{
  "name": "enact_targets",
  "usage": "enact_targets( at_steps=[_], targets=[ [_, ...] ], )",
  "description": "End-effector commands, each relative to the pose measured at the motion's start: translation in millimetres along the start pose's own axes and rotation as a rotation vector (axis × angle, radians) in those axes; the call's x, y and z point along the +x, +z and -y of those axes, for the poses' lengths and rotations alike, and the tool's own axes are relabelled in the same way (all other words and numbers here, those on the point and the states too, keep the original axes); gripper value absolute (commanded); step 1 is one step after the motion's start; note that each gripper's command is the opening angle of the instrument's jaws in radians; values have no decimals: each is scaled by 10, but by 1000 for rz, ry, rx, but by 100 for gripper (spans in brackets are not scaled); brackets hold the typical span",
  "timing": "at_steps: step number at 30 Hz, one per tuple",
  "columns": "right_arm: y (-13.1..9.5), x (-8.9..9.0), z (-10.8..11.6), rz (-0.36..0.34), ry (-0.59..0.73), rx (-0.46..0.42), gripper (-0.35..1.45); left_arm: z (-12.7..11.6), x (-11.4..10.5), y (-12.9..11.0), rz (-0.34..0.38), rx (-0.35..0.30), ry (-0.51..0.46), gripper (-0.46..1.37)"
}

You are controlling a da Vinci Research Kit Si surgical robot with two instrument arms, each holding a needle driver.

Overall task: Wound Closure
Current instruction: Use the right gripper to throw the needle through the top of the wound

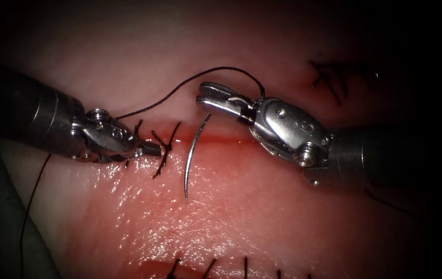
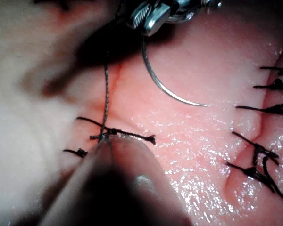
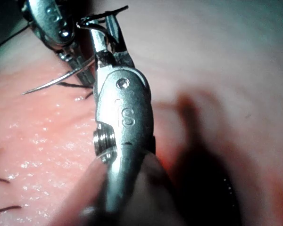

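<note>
My right tool comes in from the right, its jaws shut on the curved needle near its thread end. The needle hangs across the cut, its point free over the tissue on the near side. The left wrist view shows the same needle curving under the right jaws, out of the tissue. My left tool rests at the cut's left end, shut beside a knotted stitch. From there the thread arcs up and over behind the right tool.
Red fluid wets the tissue below the cut. Finished stitches stand at the far right and along the near edge. A loose strand of thread trails down at the left.
</note>
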Motion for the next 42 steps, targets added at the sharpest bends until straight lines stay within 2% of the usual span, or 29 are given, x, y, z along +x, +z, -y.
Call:
enact_targets(
  at_steps=[1,10,19,23,35,42],
  targets=[
    [0,0,0,0,6,-2,-35,0,0,0,0,-13,0,-35],
    [-1,1,1,0,7,-1,-35,-2,1,-3,-14,-10,22,-35],
    [-6,0,-6,18,-6,7,-35,-8,19,-24,-120,11,54,-35],
    [-12,3,-9,19,-16,10,-35,-15,29,-29,-137,1,69,-35],
    [-22,3,-26,42,-106,18,-35,-23,45,-11,-169,-32,102,-35],
    [-31,7,-30,44,-138,22,-35,-26,47,6,-236,-19,129,-35]
  ],
)
